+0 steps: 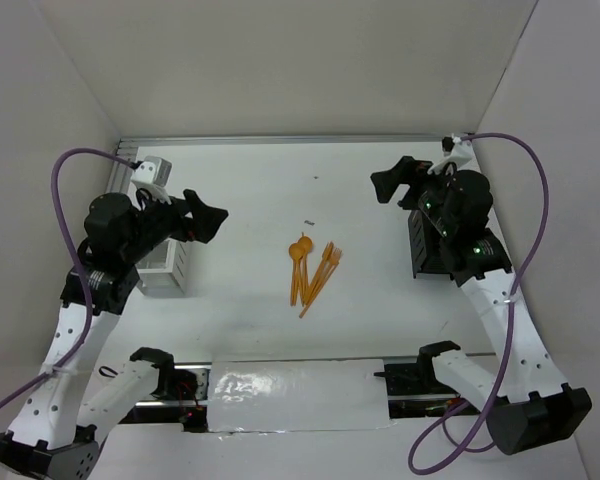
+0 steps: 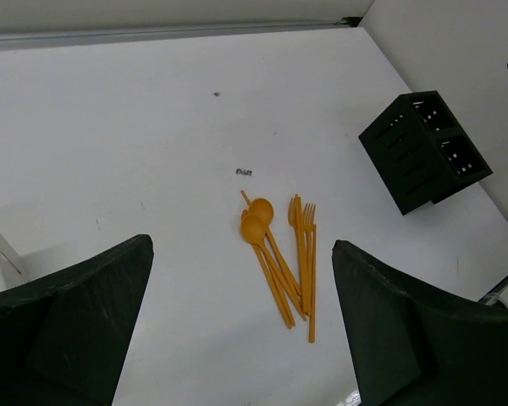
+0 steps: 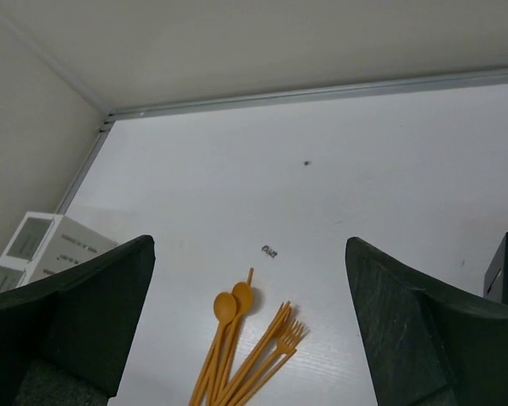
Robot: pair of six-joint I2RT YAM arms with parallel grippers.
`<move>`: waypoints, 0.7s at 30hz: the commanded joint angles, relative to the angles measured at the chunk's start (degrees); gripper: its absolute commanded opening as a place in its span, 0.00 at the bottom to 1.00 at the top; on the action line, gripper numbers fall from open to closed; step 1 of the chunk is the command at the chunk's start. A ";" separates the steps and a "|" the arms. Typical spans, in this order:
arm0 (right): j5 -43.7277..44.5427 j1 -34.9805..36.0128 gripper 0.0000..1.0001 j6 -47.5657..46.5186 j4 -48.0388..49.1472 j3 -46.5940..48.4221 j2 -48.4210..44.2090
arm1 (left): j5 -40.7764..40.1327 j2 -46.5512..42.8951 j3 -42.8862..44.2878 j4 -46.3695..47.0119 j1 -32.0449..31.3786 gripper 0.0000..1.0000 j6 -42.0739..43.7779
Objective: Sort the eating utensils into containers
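Observation:
Several orange utensils (image 1: 313, 272), spoons and forks, lie bunched in the middle of the table; they also show in the left wrist view (image 2: 284, 258) and the right wrist view (image 3: 245, 351). The white container (image 1: 163, 262) stands at the left, partly under my left arm; its corner shows in the right wrist view (image 3: 35, 248). The black container (image 1: 425, 250) stands at the right under my right arm, clear in the left wrist view (image 2: 425, 150). My left gripper (image 1: 212, 219) is open and empty, left of the utensils. My right gripper (image 1: 392, 183) is open and empty, back right of them.
A small dark speck (image 1: 309, 222) lies just behind the utensils, another (image 1: 316, 179) farther back. White walls close in the table at the back and sides. A shiny foil strip (image 1: 295, 395) runs along the near edge between the arm bases.

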 commanded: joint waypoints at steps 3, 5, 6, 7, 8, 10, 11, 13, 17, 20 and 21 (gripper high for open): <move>0.07 4.58 1.00 4.50 -3.61 -5.30 0.83 | -0.80 -1.08 -3.11 -0.40 0.41 1.00 0.07; 1.74 6.96 0.99 9.50 -4.14 -7.33 2.93 | 3.59 0.05 -5.47 1.33 0.41 1.00 1.92; 6.01 10.62 0.98 11.95 -5.27 -9.08 3.98 | 9.53 2.76 -4.45 0.66 0.15 1.00 0.27; 6.06 10.66 0.98 13.54 -5.28 -9.97 3.99 | 11.77 4.61 -4.43 0.65 0.23 1.00 0.26; 6.58 11.44 0.96 14.17 -5.28 -10.67 4.25 | 13.96 6.63 -2.35 0.04 -0.38 1.00 -0.70; 10.26 14.78 0.95 16.71 -4.58 -13.12 5.31 | 13.57 12.70 0.03 -2.59 -4.05 1.00 -1.15; 11.49 15.75 0.95 17.77 -3.97 -14.10 5.05 | 11.11 14.46 1.44 -3.65 -5.90 1.00 -1.24; 15.10 17.77 0.95 19.18 -3.17 -15.59 4.96 | -0.26 19.98 4.69 -6.90 -15.62 1.00 -1.06; 18.09 18.66 0.95 17.87 -3.95 -14.46 7.14 | -12.72 29.83 8.83 -11.30 -22.77 0.99 -3.34; 22.22 18.83 0.94 16.90 -7.29 -11.92 9.35 | -16.68 36.61 9.80 -12.27 -25.41 0.95 -8.52; 23.19 18.83 0.94 16.64 -7.91 -11.91 9.35 | -16.69 38.71 8.76 -11.57 -26.47 0.95 -10.97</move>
